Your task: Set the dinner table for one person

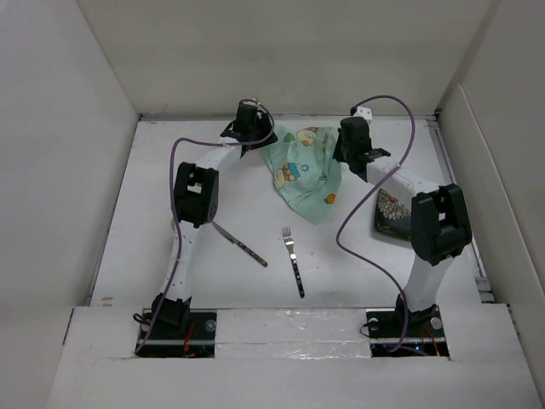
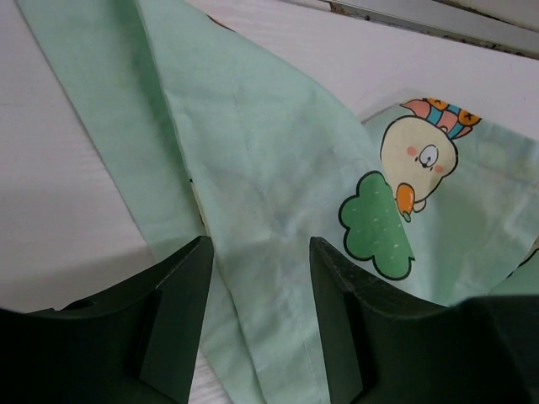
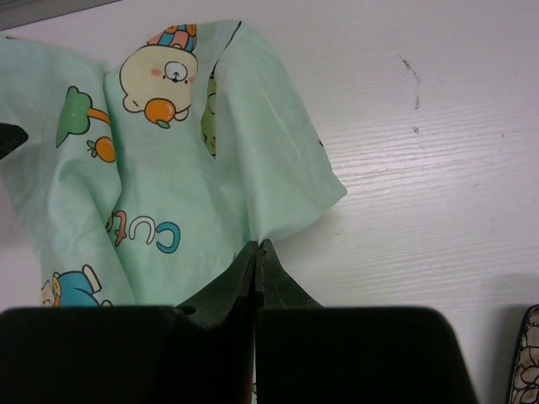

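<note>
A mint-green cartoon-printed cloth (image 1: 305, 170) lies crumpled at the back middle of the white dinner table (image 1: 153, 221). My left gripper (image 1: 249, 128) hangs at the cloth's far left edge, jaws open astride a fold of it (image 2: 261, 252). My right gripper (image 1: 347, 146) is at the cloth's right edge, shut on a pinch of the cloth (image 3: 253, 194). A fork (image 1: 293, 260) and a knife (image 1: 240, 245) lie on the table in front, between the arms.
A dark patterned plate (image 1: 392, 211) sits at the right, partly hidden under my right arm; its rim shows in the right wrist view (image 3: 526, 358). White upright panels (image 1: 51, 170) edge the table on three sides.
</note>
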You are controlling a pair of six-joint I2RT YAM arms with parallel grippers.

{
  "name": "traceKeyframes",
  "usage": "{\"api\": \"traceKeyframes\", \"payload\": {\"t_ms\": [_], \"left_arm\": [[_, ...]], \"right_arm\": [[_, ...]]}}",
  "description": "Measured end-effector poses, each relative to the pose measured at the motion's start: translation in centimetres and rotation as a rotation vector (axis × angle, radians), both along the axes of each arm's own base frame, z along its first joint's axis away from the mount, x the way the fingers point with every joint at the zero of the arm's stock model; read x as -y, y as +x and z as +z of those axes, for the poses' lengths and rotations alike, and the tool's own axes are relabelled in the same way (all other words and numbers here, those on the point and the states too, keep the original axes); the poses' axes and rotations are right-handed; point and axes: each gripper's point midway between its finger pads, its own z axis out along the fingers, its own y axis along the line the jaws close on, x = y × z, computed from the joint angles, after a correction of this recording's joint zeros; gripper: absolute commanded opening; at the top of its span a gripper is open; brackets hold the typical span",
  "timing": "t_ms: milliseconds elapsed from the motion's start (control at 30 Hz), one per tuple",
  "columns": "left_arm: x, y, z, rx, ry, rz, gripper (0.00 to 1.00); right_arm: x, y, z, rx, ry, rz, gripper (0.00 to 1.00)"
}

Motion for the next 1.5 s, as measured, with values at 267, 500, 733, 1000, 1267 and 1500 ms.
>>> {"api": "traceKeyframes", "payload": {"t_ms": [267, 500, 733, 1000, 1267, 1500], "left_arm": [[-0.4, 2.0, -0.5, 0.017, 0.039, 0.064, 0.45], [-1.3, 4.0, 0.2, 0.068, 0.071, 0.143, 0.47], [-1.6, 4.7, -0.3, 0.072, 0.076, 0.173, 0.5], [-0.6, 5.2, -1.3, 0.039, -0.047, 0.158, 0.47], [-0.9, 6.2, -1.1, 0.039, -0.162, 0.179, 0.03], [-0.7, 5.7, -2.2, 0.051, -0.209, 0.175, 0.0]], "right_arm": [[-0.1, 0.0, 0.1, 0.001, -0.004, 0.009, 0.0], [-0.1, -0.1, 0.6, 0.009, -0.006, 0.014, 0.0], [-0.2, -0.1, 0.7, 0.011, -0.004, 0.022, 0.0], [0.2, 0.0, 0.7, 0.011, -0.003, 0.015, 0.0], [0.6, 0.0, 1.5, 0.025, 0.006, 0.012, 0.0], [0.8, 0.1, 1.5, 0.024, 0.01, 0.014, 0.0]]}}
